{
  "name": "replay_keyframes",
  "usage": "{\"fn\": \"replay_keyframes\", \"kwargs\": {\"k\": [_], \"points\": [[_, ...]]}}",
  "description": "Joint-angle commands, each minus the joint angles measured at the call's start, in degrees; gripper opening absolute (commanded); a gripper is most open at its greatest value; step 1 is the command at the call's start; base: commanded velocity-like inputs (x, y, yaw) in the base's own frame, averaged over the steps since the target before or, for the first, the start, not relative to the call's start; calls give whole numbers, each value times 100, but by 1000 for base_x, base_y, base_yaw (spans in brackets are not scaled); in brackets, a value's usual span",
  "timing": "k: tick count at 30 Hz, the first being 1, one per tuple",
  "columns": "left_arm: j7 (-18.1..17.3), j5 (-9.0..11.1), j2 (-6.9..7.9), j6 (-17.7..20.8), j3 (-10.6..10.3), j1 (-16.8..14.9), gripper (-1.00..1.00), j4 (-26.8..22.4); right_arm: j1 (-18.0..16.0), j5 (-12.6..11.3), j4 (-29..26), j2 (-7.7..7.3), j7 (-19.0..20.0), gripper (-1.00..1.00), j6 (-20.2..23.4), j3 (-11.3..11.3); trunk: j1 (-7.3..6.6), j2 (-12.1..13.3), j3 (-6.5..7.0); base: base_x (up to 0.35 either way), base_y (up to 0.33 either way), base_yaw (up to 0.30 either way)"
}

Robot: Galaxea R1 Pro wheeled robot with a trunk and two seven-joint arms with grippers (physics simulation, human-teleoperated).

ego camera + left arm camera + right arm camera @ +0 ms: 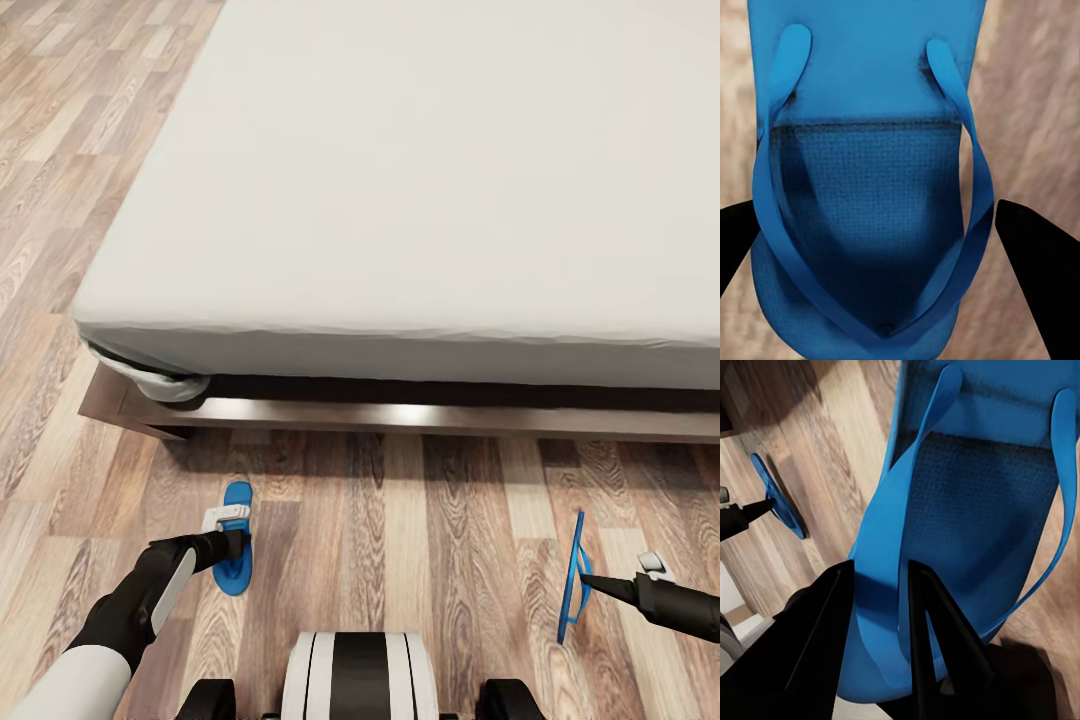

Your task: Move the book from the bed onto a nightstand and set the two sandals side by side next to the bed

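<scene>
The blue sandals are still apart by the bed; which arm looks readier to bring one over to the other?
Right, probably. The right gripper is clamped on its sandal, which stands on edge. The left gripper holds the other sandal by its straps, fingers wide apart, off the floor.

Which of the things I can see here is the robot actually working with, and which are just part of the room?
Part of the job:
- left sandal, off the floor, held by its straps in the left gripper
- right sandal, up on edge, pinched by the right gripper
- bed, which the sandals go next to

Just there:
- wood-plank floor
</scene>
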Motion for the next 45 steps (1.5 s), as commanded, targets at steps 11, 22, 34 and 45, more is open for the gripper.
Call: {"fn": "replay_keyframes", "kwargs": {"k": [11,22,34,45], "points": [[2,34,3,40,-4,-1,-100,-6,-4,-50,3,-7,4,-100,43,28,-1,-1,-3,0,0,0],[2,34,3,40,-4,-1,-100,-6,-4,-53,3,-7,6,-100,43,28,15,-9,-136,0,0,0],[2,34,3,48,-2,-1,-100,-6,-4,-52,3,-7,5,-100,43,28,15,-9,-136,0,0,0],[2,34,3,51,5,-1,-100,-6,-4,-54,3,-7,6,-100,43,28,15,-9,-136,0,0,0]]}}
